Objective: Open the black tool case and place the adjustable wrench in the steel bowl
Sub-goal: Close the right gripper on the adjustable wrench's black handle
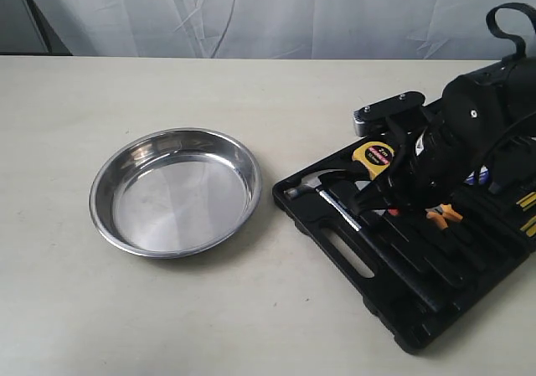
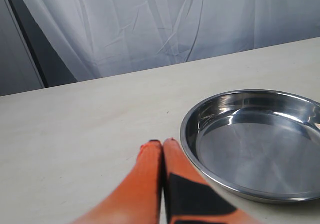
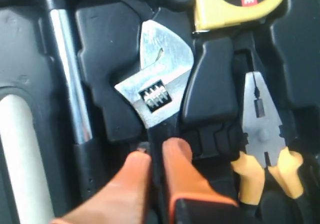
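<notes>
- Right wrist view: the right gripper point(image 3: 157, 154) has its orange fingers slightly open at the black handle of the adjustable wrench point(image 3: 160, 79).
- The wrench lies inside the black tool case point(image 1: 394, 284), not in the steel bowl point(image 1: 180, 200); whether it is lifted from its slot, I cannot tell.
- In the case, a hammer point(image 3: 70, 84), a yellow tape measure point(image 3: 235, 4) and orange-handled pliers point(image 3: 262, 129) surround the wrench.
- Exterior view: the case lies open on the table point(image 1: 84, 309), right of the bowl and apart from it.
- Left wrist view: the left gripper point(image 2: 162, 143), jaws pressed together and holding nothing, is well above the table, clear of the bowl.
</notes>
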Action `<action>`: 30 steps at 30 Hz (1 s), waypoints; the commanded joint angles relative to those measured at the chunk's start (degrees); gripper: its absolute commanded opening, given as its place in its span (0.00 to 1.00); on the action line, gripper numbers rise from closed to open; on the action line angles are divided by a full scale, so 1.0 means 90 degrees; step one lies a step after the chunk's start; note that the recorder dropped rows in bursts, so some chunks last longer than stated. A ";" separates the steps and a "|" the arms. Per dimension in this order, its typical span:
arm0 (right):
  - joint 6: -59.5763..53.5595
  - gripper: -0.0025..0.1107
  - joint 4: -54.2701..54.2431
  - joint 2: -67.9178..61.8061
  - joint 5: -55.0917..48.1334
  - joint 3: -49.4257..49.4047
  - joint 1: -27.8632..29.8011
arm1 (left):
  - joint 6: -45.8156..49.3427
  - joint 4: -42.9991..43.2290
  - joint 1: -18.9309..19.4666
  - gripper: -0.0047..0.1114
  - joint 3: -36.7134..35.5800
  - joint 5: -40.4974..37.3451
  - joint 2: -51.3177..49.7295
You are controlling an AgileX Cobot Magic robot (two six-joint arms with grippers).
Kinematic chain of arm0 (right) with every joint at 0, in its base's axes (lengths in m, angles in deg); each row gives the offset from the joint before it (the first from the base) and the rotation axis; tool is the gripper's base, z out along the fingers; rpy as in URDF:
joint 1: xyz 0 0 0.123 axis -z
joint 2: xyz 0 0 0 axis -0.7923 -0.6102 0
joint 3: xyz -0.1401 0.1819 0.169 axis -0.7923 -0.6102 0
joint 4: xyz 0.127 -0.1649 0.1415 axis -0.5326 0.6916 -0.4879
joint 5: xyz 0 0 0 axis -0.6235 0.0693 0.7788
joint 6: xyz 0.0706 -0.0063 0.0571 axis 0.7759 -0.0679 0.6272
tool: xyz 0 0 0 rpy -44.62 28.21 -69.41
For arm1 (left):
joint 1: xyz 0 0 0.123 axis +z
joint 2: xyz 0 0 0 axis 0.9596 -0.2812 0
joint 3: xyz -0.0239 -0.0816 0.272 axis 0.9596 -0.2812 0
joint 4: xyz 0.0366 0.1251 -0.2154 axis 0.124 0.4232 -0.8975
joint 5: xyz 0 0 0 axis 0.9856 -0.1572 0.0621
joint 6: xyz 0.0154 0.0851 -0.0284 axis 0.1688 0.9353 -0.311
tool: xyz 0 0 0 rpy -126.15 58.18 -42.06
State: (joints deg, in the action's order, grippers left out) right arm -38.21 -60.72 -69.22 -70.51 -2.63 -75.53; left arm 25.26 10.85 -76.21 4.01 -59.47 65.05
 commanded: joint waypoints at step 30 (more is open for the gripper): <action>-0.0108 0.33 0.0313 -0.1720 0.0022 -0.0023 0.0041 | -0.0023 -0.0014 0.0012 0.04 -0.0003 -0.0013 -0.0023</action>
State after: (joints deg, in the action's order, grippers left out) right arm -38.64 -58.32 -79.26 -64.96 -0.61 -75.33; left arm 25.26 10.85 -76.21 4.01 -59.47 65.05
